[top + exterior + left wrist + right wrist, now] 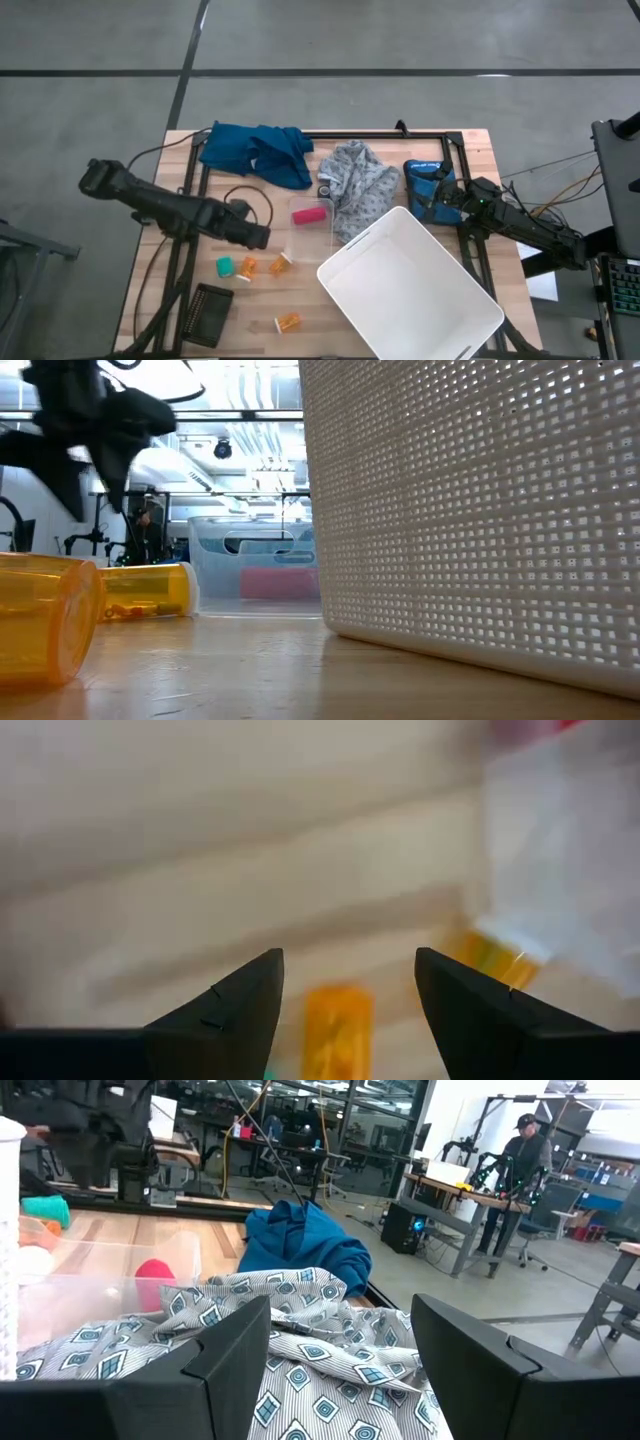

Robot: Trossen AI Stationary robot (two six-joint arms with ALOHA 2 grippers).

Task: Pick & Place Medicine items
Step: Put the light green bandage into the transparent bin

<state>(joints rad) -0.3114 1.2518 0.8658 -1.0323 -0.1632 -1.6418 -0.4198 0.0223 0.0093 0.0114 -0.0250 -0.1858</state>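
The left gripper (pixel 348 982) had its fingers apart, empty. An orange pill bottle (pixel 337 1030) lay just ahead between them, long axis pointing straight away, so left was nearer.

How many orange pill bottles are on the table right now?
3. One bottle beside the green cap, one just right of it near the clear box, one nearer the front edge. None seem hidden.
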